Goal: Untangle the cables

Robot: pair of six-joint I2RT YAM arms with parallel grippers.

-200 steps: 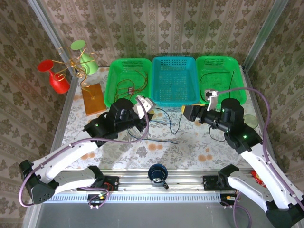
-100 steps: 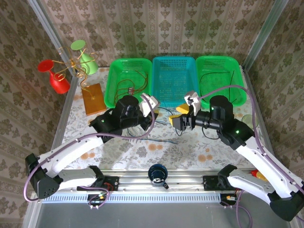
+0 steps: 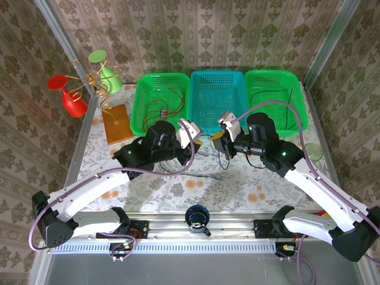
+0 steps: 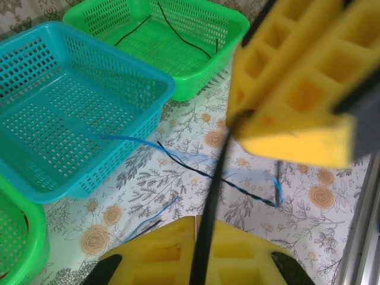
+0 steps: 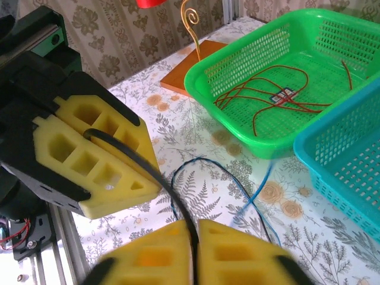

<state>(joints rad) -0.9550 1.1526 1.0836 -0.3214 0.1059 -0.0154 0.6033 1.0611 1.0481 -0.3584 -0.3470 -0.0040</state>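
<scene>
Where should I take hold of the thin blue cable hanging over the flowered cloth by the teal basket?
Grip the thin blue cable on its bare stretch beside the teal plastic basket, with the jaws across it. There it hangs loose and alone; further along it twists with a thin black cable, where a pinch would probably catch both.

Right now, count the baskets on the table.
3, in a row at the table's far edge: left green basket, blue basket in the middle, right green basket. None seems hidden.
</scene>
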